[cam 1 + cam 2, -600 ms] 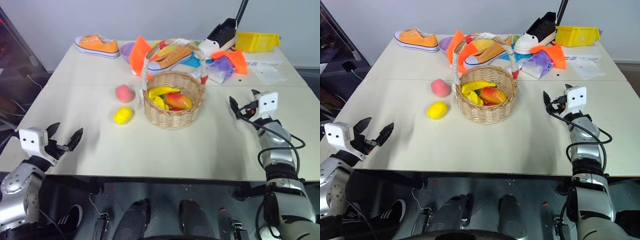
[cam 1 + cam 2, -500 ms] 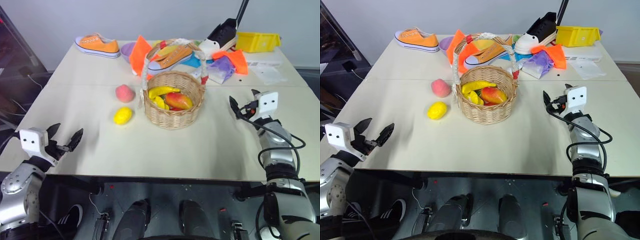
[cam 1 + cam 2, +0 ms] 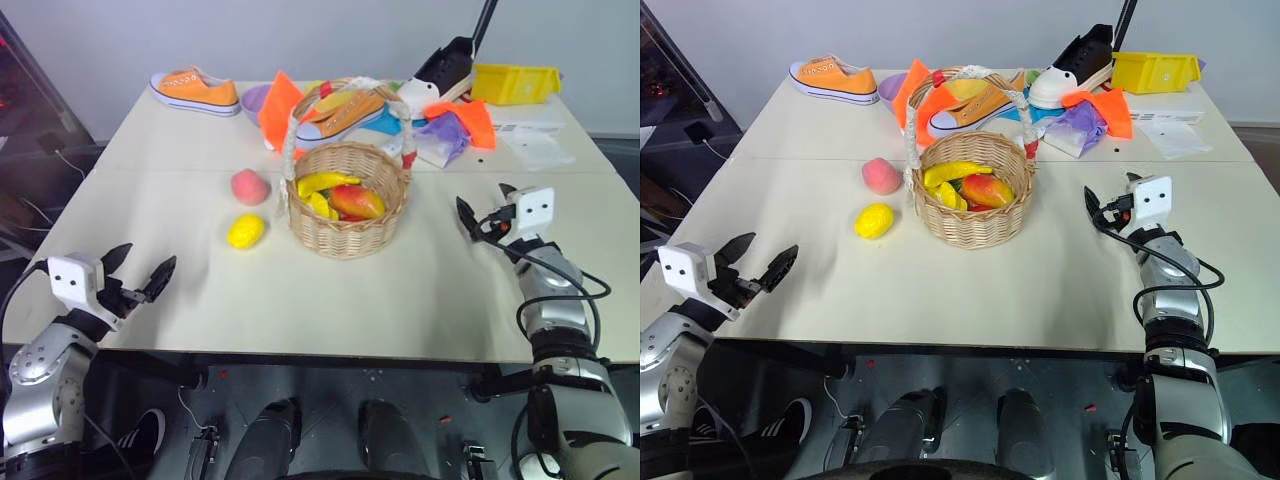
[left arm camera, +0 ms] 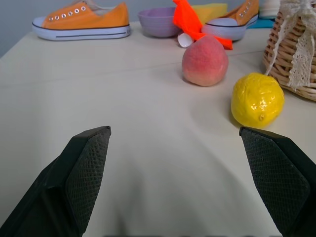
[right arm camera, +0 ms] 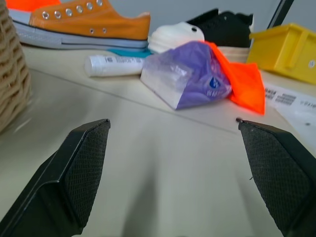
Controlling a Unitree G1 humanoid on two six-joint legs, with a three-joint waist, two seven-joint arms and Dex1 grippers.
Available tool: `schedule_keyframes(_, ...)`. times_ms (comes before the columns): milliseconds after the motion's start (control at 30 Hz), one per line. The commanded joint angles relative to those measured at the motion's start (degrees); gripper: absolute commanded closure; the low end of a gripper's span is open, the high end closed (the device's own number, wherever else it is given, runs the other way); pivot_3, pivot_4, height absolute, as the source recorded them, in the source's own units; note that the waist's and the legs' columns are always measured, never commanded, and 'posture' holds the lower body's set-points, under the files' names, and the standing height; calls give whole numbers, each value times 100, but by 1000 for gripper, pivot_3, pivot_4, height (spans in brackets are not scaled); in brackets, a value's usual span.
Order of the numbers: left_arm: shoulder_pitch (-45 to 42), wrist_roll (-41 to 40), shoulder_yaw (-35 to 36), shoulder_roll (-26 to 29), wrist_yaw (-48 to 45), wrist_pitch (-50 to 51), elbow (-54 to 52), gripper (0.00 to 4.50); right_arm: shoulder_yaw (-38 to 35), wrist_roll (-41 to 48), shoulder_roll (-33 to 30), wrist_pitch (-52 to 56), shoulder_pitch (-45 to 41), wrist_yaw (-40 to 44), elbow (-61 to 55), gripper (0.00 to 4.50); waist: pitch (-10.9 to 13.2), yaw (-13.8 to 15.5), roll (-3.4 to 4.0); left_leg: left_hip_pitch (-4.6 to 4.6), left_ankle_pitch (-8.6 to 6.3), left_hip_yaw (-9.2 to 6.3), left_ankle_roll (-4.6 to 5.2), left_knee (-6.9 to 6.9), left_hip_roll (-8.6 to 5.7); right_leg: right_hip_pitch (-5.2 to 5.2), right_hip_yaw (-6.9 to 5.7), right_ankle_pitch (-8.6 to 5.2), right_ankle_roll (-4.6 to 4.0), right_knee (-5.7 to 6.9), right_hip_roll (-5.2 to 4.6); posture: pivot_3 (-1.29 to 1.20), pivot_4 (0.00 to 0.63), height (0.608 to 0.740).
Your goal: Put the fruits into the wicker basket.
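Wicker basket (image 3: 346, 200) mid surface (image 3: 400, 290), banana (image 3: 322, 183) + mango (image 3: 356, 201) inside. Peach (image 3: 248, 186) and lemon (image 3: 245, 231) on surface just left of basket, lemon nearer robot, not touching basket. L gripper (image 3: 138, 276) at near-left edge, jaws spread wide, empty. R gripper (image 3: 482, 208) right of basket, jaws spread, empty. Shoes, orange cloths, yellow bin (image 3: 513, 82) at far side.

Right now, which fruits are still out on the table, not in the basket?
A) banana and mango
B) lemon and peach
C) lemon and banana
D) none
B: the lemon and peach lie on the table left of the basket, which already holds the banana and mango.
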Motion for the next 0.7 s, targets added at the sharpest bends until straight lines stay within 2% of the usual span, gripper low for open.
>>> schedule_keyframes(33,-21,-54,40,27,-57,-168,-179,0,-144,105,-105,-237,-169,72,64,152,0,0,0,0,0,0,0,0,0,0,0,0,0,0,0,0,150,740)
schedule_keyframes(533,-229,-107,-114,22,-36,-51,-228,0,-203,208,-63,-420,-46,301,-2,152,0,-3,0,0,0,0,0,0,0,0,0,0,0,0,0,0,150,740)
schedule_keyframes(700,-322,-198,-192,-6,147,202,-481,0,-203,621,-142,-296,458,960,-939,152,0,4,0,0,0,-1,0,0,0,0,0,0,1,0,0,0,150,740)
